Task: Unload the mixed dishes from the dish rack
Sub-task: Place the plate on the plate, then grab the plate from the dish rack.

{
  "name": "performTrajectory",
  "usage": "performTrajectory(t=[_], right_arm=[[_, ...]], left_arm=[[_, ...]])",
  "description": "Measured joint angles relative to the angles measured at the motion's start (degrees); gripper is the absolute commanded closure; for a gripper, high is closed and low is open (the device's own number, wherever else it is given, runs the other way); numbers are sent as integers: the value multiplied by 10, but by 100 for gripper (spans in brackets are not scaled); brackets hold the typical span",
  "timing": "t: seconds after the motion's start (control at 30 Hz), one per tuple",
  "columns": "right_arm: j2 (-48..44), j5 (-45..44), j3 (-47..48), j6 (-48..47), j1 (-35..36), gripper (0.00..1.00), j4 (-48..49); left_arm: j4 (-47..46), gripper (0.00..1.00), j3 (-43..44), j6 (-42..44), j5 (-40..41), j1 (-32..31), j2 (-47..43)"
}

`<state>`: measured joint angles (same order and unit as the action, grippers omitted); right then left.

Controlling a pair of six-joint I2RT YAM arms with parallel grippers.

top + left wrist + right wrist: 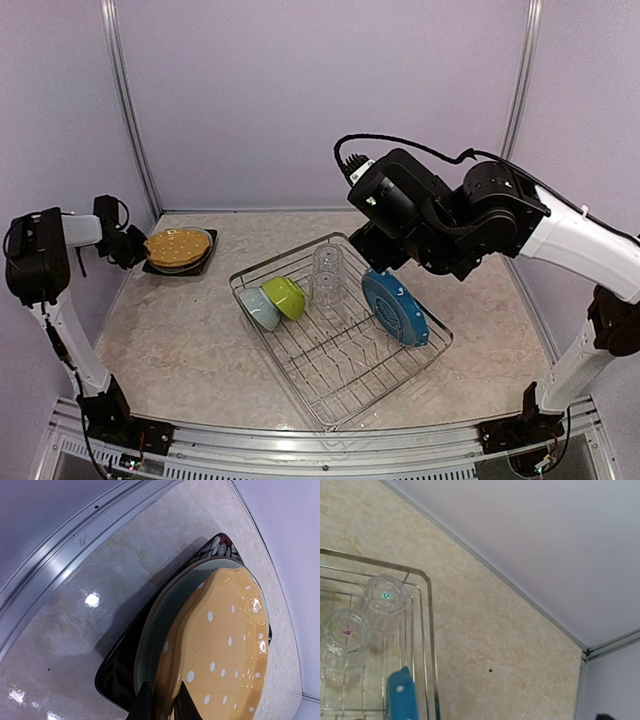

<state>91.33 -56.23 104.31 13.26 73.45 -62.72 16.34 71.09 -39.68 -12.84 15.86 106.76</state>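
The silver wire dish rack (300, 375) stands mid-table. It holds a pale-blue bowl (260, 308), a lime bowl (286, 297), two clear glasses (327, 275) upside down, and a blue-dotted plate (395, 308) on edge. At the far left, an orange-dotted plate (177, 246) lies on a pale teal plate (150, 645) on the black square plate (203, 266). My left gripper (135, 247) is at the stack's left edge; in the left wrist view its fingers (164, 686) straddle the orange plate's (220, 645) rim. My right gripper (372, 262) hovers above the blue plate's top edge; its fingers are hidden.
The right wrist view shows the rack's far corner (422, 577), the glasses (382, 597), the blue plate's edge (400, 695) and bare table beyond. Enclosure walls and a metal rail (75, 545) run close behind the plate stack.
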Motion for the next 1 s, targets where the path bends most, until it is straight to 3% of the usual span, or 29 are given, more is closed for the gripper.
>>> performTrajectory(t=[0.67,0.9,1.0], right_arm=[[-63,112,-48,65,-64,1,26],[-108,193,-94,97,-109,1,52],[-127,228,-107,113,-125,1,54]], left_arm=[[3,40,49,36,24,-21,18],[43,2,70,79,73,-43,-2],[57,1,72,95,90,-52,-27]])
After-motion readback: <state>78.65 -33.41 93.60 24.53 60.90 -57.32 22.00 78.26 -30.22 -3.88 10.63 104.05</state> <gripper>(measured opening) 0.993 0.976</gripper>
